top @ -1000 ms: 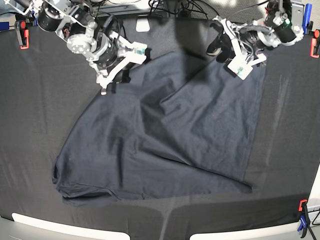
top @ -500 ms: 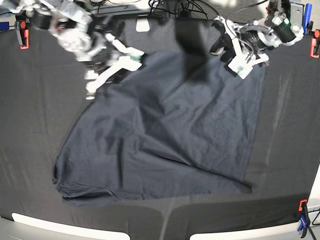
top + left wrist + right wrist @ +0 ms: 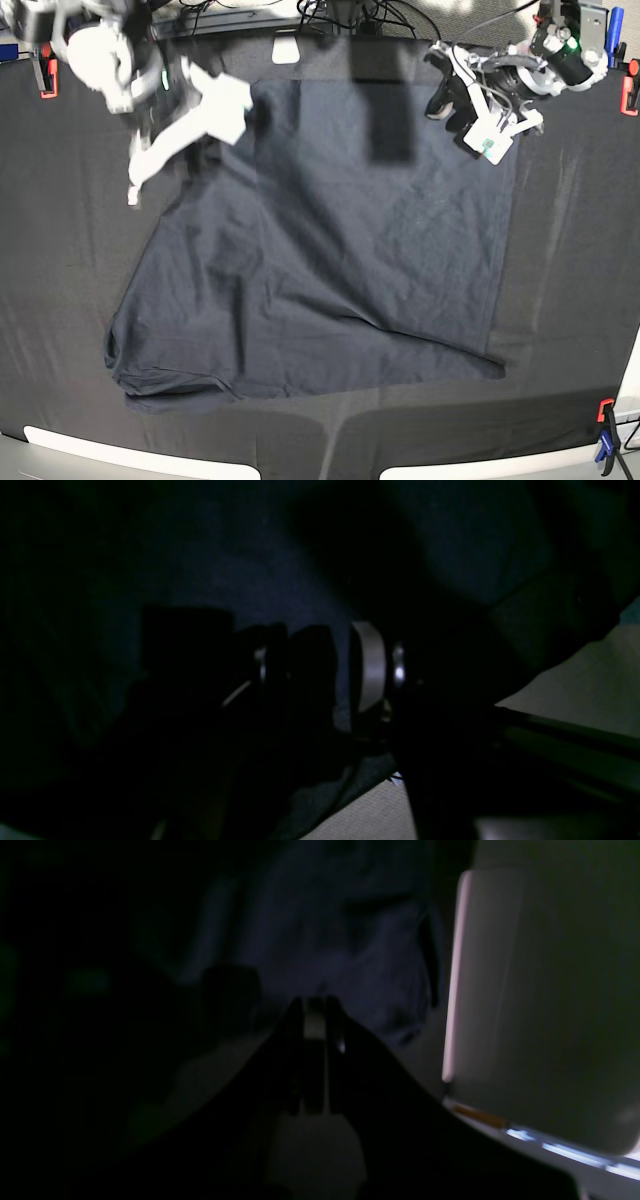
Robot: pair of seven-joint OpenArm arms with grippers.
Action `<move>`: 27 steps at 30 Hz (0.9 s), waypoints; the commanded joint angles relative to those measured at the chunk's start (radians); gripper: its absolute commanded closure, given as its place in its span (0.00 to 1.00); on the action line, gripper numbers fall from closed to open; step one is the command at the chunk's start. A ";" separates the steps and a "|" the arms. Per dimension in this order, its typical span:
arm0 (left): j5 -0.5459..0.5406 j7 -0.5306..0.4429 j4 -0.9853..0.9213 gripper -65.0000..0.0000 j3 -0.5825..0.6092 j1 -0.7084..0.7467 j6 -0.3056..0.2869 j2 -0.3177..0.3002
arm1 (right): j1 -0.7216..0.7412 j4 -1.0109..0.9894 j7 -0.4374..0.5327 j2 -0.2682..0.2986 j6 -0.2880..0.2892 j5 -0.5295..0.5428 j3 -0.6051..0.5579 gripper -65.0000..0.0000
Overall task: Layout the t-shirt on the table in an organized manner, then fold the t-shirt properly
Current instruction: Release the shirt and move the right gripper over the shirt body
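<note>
The t-shirt [image 3: 320, 260] is spread over the middle of the table [image 3: 570, 300], hem corner out at 8 o'clock and a dark shadow near 12. The right gripper [image 3: 236, 108], blurred at 10 o'clock, has its jaws pressed together at the shirt's top corner; any pinch of cloth is unclear. The left gripper [image 3: 478, 128], at 2 o'clock, is at the shirt's other top corner, but its jaws are too dark to read.

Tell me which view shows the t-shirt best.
Base view: the whole t-shirt is spread out, its top edge raised off the table, edges and folds visible. The left wrist view shows only a dim patch of its fabric; the right wrist view shows a dark, blurred, wrinkled bit.
</note>
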 commanded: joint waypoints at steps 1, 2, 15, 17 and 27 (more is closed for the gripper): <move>-0.013 -0.016 0.017 0.72 -0.003 -0.002 -0.003 -0.005 | 0.026 0.002 0.009 -0.003 -0.013 0.010 0.009 1.00; -0.013 -0.016 0.017 0.72 -0.003 -0.002 -0.003 -0.005 | 0.040 -0.005 0.008 -0.015 -0.006 0.029 0.009 1.00; -0.013 -0.017 0.017 0.72 -0.003 -0.002 -0.003 -0.005 | 0.013 -0.007 -0.162 0.093 0.009 0.179 0.008 0.54; -0.013 -0.017 0.017 0.72 -0.003 -0.002 -0.003 -0.005 | 0.002 -0.017 -0.137 0.112 0.009 0.215 0.008 0.55; -0.013 -0.017 0.017 0.72 -0.003 -0.002 -0.002 -0.005 | -0.002 -0.218 0.100 0.075 0.096 0.157 0.008 0.55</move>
